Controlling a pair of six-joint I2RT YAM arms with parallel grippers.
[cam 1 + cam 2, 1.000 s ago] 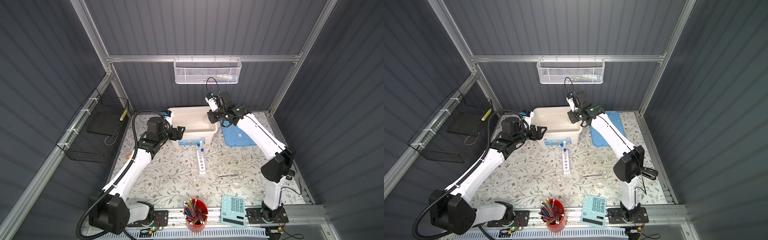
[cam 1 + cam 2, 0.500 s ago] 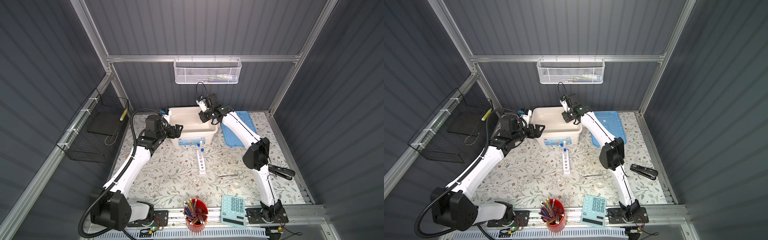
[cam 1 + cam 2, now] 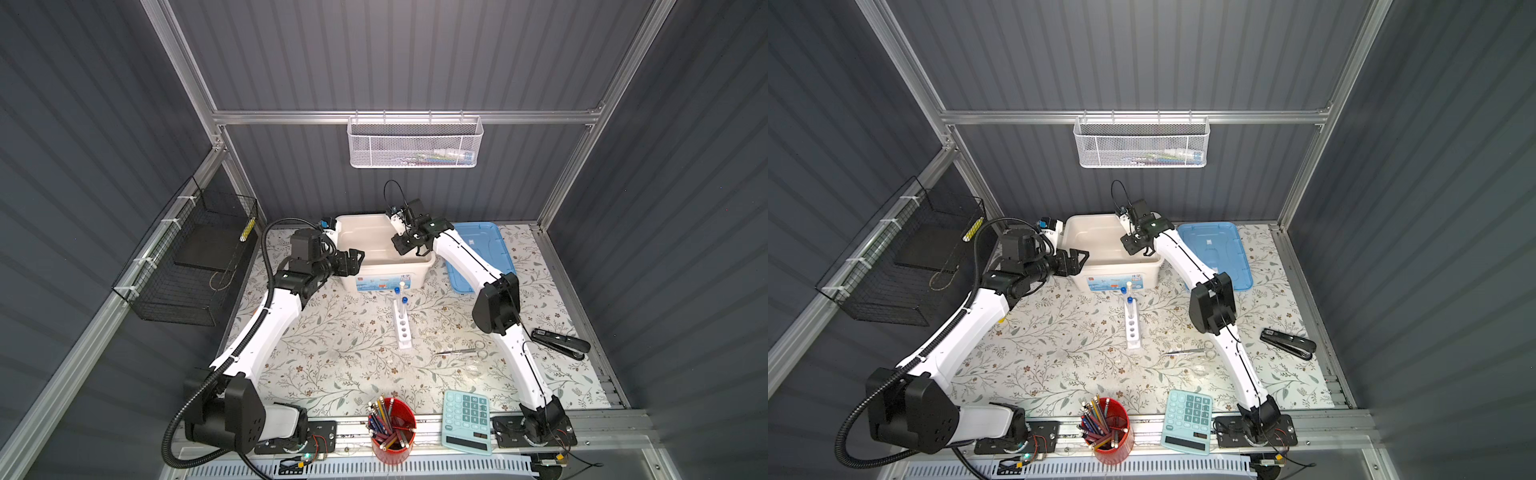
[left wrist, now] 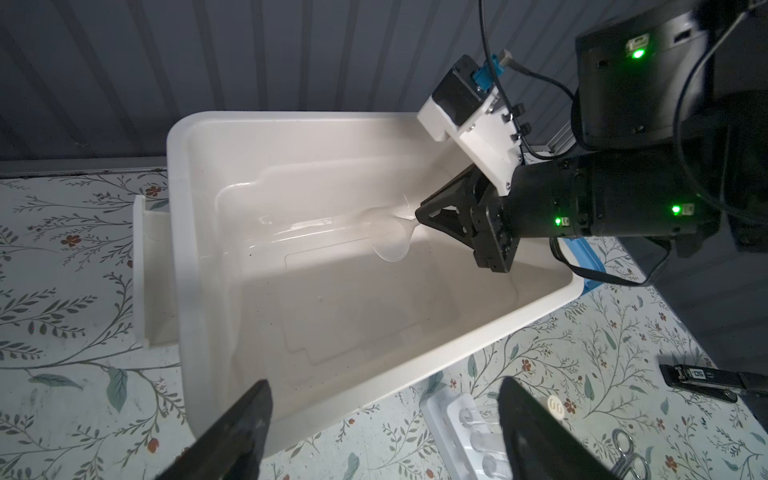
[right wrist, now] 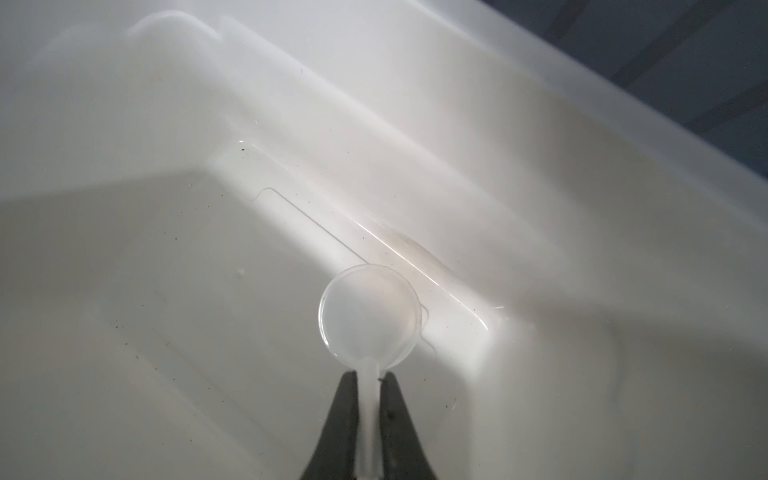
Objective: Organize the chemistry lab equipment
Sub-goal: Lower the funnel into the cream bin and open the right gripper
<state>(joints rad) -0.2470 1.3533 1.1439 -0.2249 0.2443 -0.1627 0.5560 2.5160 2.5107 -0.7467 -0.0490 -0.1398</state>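
Note:
My right gripper [image 5: 369, 374] is shut on the stem of a small clear funnel [image 5: 370, 316], holding it low inside the white bin [image 3: 361, 217]. The left wrist view shows the funnel [image 4: 392, 241] jutting from that gripper [image 4: 417, 216] above the bin floor. At the bin's left front corner my left gripper [image 4: 384, 386] hangs open and holds nothing. In front of the bin, a narrow white rack [image 3: 402, 328] carries two blue-capped test tubes [image 3: 404, 301]. A thin silver scissors-like tool [image 3: 461, 352] lies to the rack's right.
A blue lid [image 3: 482, 249] lies right of the bin, with a black stapler [image 3: 561, 343] near the right edge. A red cup of pencils [image 3: 390, 428] and a teal calculator [image 3: 465, 419] stand at the front. A black wire basket [image 3: 195, 257] hangs on the left wall.
My right gripper has swung left from near the blue lid and dropped into the bin with the funnel. The left arm has barely moved.

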